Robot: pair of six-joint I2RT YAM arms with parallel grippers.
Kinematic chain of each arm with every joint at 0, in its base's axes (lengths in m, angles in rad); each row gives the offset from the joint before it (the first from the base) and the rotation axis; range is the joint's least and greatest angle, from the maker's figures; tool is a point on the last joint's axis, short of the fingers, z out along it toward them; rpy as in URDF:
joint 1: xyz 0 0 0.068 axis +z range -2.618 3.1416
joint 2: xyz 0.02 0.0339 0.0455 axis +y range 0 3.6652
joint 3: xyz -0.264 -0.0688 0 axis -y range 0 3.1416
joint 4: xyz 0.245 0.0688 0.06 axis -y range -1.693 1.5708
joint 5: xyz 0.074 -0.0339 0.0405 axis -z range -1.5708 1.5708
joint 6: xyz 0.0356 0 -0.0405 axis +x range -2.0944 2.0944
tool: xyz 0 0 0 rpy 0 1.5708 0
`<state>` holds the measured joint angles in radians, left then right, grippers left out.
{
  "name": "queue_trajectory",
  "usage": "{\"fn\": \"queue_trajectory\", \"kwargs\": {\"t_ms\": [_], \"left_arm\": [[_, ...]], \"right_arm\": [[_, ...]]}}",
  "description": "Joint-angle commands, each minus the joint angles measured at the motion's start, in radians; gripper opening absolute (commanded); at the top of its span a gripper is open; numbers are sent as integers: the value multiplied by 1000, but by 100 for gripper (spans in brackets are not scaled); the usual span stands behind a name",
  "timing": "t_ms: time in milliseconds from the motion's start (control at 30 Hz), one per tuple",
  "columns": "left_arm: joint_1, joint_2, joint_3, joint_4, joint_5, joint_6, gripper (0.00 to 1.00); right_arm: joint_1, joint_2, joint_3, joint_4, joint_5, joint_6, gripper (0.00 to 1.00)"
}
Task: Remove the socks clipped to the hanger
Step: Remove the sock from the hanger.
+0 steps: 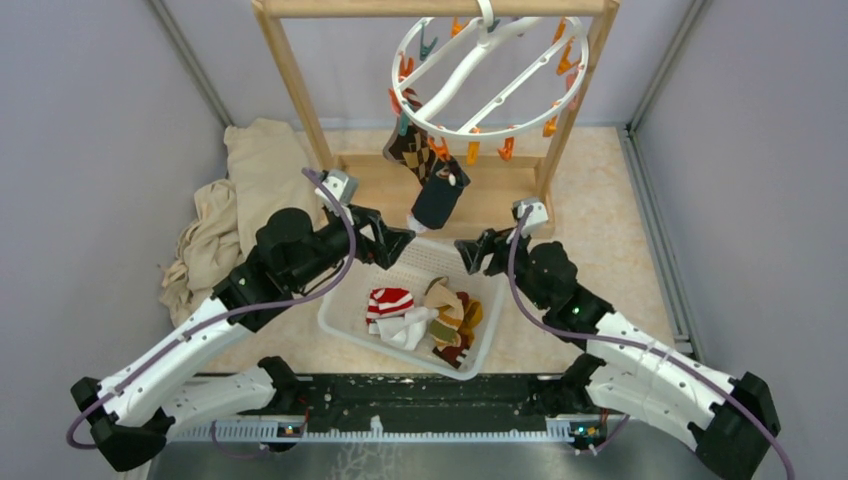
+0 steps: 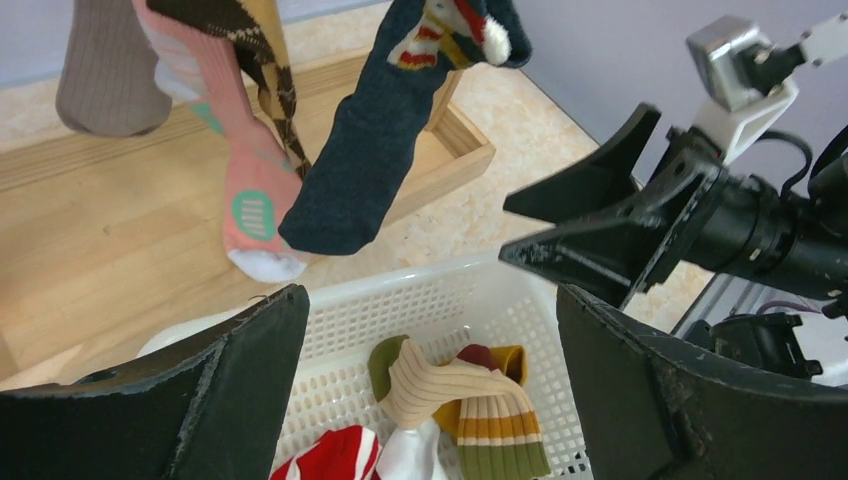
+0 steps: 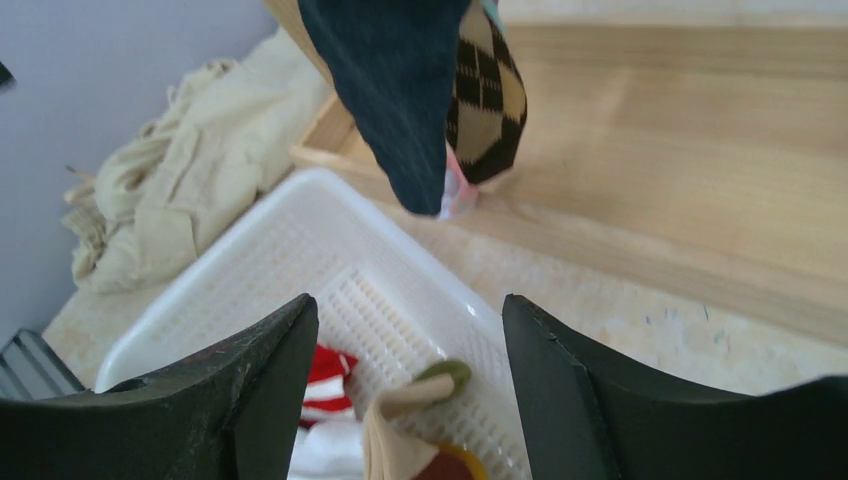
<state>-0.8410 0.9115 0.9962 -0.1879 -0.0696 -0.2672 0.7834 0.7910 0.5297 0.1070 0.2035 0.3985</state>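
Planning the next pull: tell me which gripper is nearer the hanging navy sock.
Left. The left gripper sits just left of the navy sock, by its toe; the right gripper is farther, lower right.

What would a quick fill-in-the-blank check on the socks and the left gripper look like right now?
1. The left gripper is ____ and holds nothing.
2. The red-and-white striped sock lies inside the white ____.
3. The navy sock hangs from the round white ____.

Missing words: open; basket; hanger.
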Motion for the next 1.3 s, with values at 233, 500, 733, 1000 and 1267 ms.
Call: {"fn": "queue_trajectory", "kwargs": {"t_ms": [233, 500, 733, 1000, 1267], "left_arm": [[-1, -85, -63, -36, -22, -44, 99], [-2, -111, -80, -63, -15, -52, 99], [-1, -129, -90, -72, -26, -52, 99], [0, -127, -99, -74, -28, -52, 99], [0, -121, -127, -52, -43, -51, 99]], "right_arm": [[-231, 250, -117, 719, -282, 142, 65], [-318, 540, -100, 1131, -484, 295, 59], [-319, 781, -4, 1376, -564, 459, 55], [-319, 975, 61, 1569, -587, 614, 44], [-319, 997, 81, 1615, -638, 688, 12]]}}
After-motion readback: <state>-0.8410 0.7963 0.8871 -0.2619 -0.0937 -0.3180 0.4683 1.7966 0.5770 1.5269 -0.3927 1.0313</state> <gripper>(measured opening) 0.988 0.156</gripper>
